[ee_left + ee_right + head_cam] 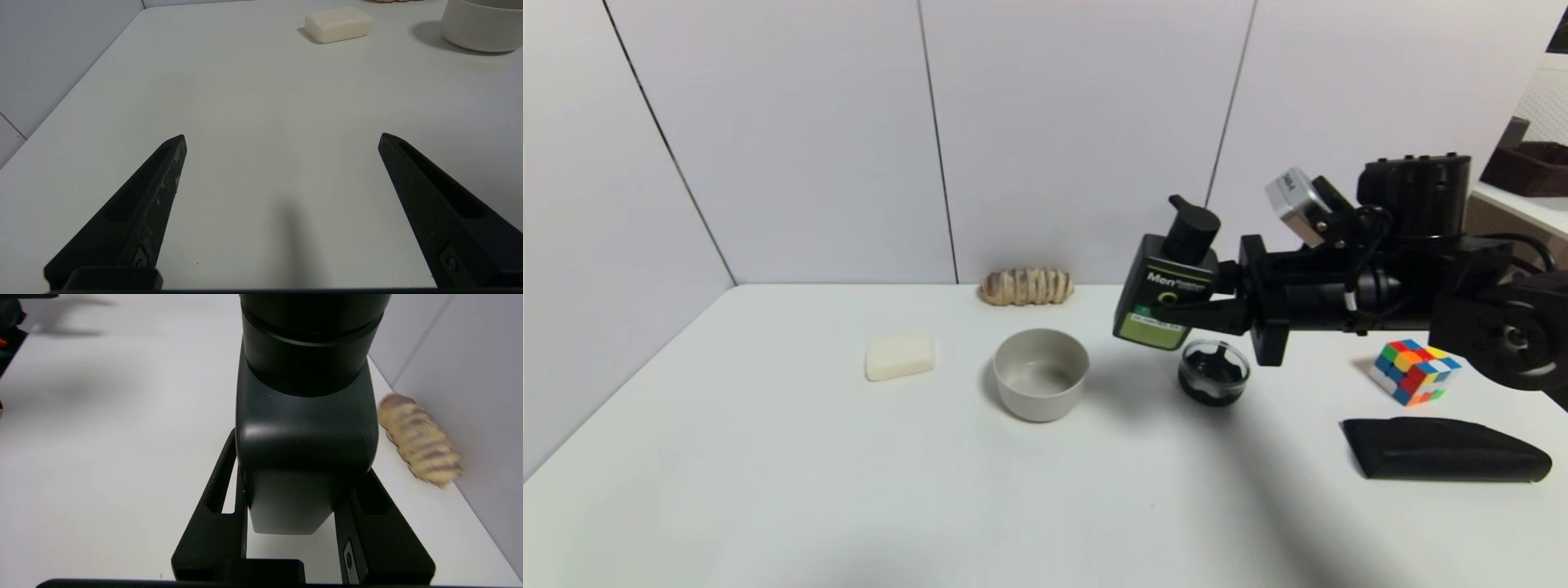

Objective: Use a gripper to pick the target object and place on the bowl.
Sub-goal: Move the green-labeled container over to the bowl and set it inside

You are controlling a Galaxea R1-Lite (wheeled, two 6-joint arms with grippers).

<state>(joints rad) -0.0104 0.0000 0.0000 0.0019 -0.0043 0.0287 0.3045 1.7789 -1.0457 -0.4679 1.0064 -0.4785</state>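
Head view: the right gripper (1176, 309) holds the pump bottle (1168, 290) clamped between its fingers, lifted clear of the counter (768, 490) and tilted a little; the bottle hangs above and just behind the small glass dish (1214, 372), to the robot's right of the grey bowl (1041, 373). The carry looks about half done; I judge it best to move the bottle leftward until it sits over the bowl's middle, level it, lower gently, and release only once it rests inside the rim. The bottle is black and squarish, with a black pump top, white "Men" lettering and a green label.

Left wrist view: the left gripper (282, 141) hovers idle over bare counter, fingers spread wide, holding nothing; a soap bar (338, 24) lies ahead.

Right wrist view: the bottle's dark body fills the frame, pinched on both sides by the fingers (212, 531); a striped bread roll (421, 441) lies by the wall.
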